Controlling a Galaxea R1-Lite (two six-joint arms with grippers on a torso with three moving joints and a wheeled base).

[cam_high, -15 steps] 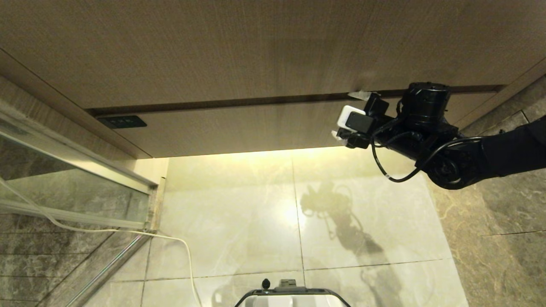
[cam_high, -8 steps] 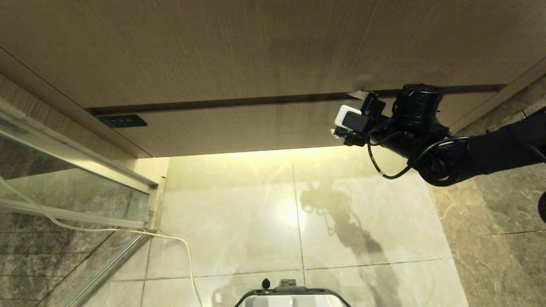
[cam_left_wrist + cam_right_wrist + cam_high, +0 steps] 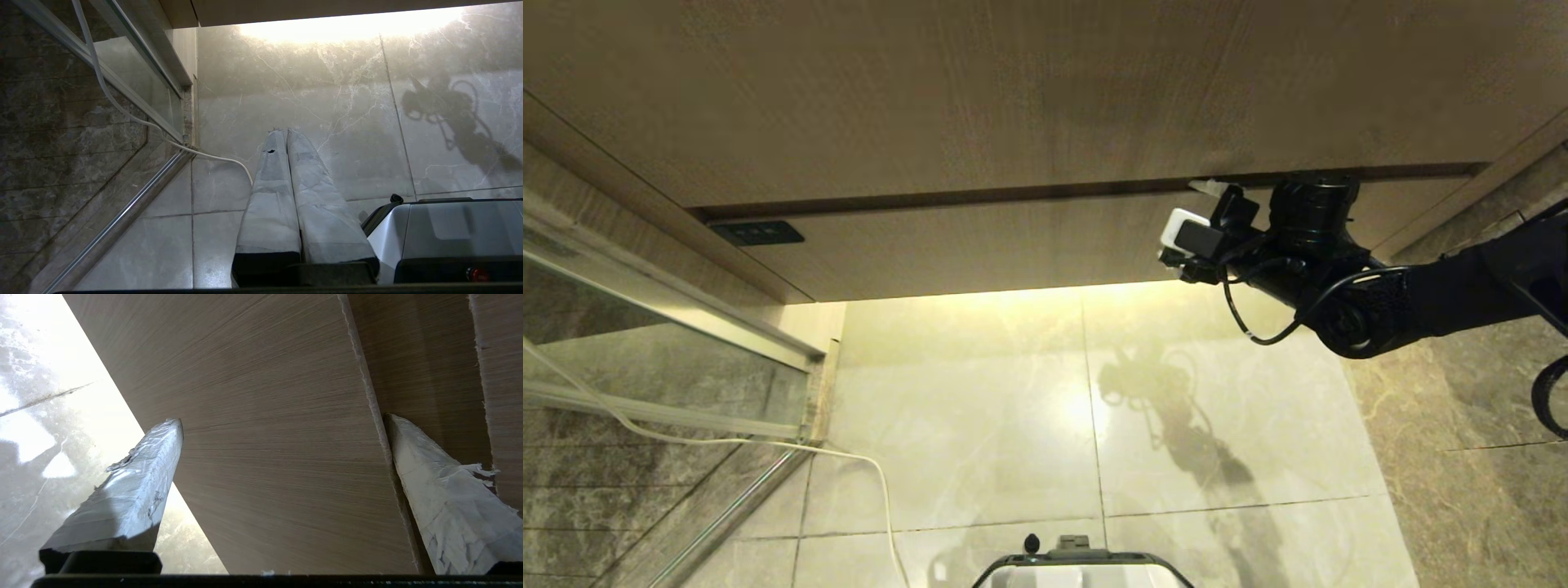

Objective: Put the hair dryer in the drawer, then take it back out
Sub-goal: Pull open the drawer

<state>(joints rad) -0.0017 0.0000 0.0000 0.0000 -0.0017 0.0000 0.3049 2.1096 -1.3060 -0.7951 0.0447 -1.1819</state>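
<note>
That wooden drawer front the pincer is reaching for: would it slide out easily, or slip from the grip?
The drawer looks shut, handleless and smooth, so it may slip. The open right pincer straddles its top edge; one tape-wrapped finger sits in the gap, which probably gives purchase.

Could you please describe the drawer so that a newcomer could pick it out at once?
Find the wood-grain cabinet above the glossy marble floor. The drawer is its lowest, shallow light wood-grain front, closed. Unlike the taller plain panel above, it carries a small dark rectangular label.
</note>
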